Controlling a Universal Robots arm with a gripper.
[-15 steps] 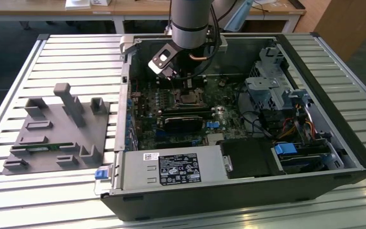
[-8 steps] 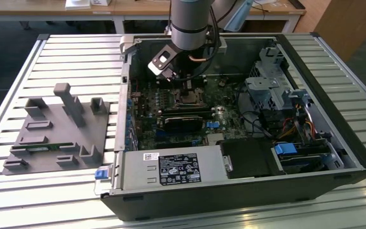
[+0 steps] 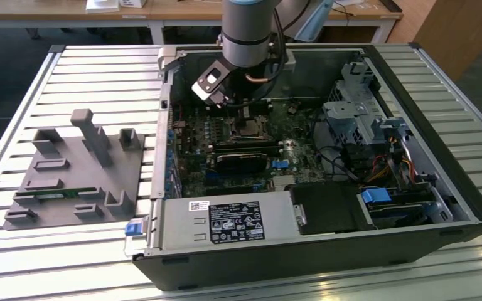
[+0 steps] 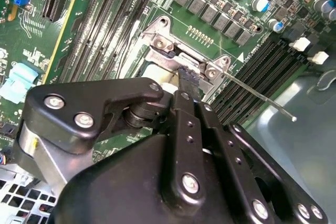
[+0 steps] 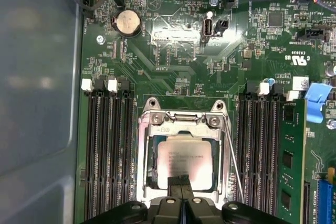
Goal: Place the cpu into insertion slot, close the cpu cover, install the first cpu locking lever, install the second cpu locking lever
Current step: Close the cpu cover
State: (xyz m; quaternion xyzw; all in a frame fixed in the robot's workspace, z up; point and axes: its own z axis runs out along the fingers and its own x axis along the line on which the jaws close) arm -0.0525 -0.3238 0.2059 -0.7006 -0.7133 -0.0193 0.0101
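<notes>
Over on the exterior view's left there's a grey moulded fixture (image 3: 73,169) sitting on the slatted counter (image 3: 23,75), well apart from the action. Next along is the open PC case (image 3: 308,257), and the robot arm (image 3: 245,31) comes straight down into it, so the gripper (image 3: 241,113) hangs right over the insertion slot (image 3: 248,130) on the green motherboard (image 3: 195,175). In the first wrist view the cpu (image 5: 184,158) is sat flat in the slot. Its silvery top shows through the window of the cpu cover (image 5: 181,128), which looks to be down around it. The gripper's fingers (image 5: 176,188) are pinched together with nothing between them, tips right at the cpu's near edge. Can't tell if they actually touch it. A thin wire locking lever (image 5: 232,156) slants along one side of the socket, between it and a bank of black memory slots (image 5: 262,150). On the exterior view's right is the metal drive cage (image 3: 354,119).
</notes>
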